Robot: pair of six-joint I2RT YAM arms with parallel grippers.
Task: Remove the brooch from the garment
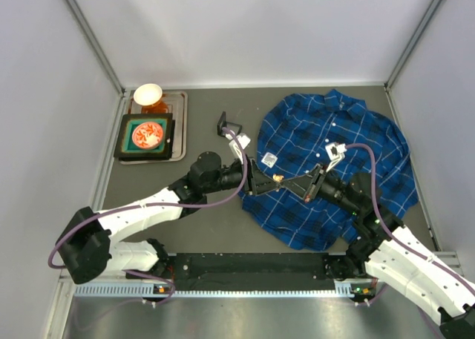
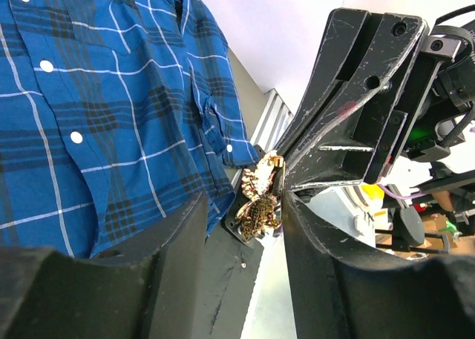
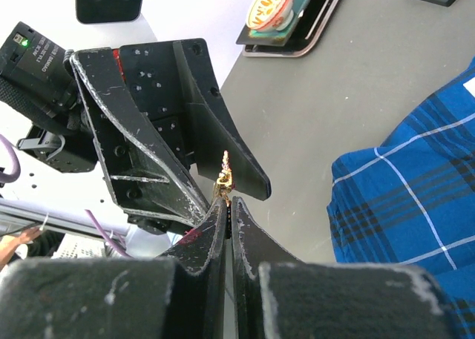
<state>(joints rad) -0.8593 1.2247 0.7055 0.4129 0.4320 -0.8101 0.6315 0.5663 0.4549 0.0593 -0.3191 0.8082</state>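
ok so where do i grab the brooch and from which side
By one narrow end, from the right, as the right end effector pinches it now. The brooch is tiny and thin, above the garment, so only a tip pinch fits.

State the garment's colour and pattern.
The garment is blue plaid with thin white check lines, clearest in the left wrist view.
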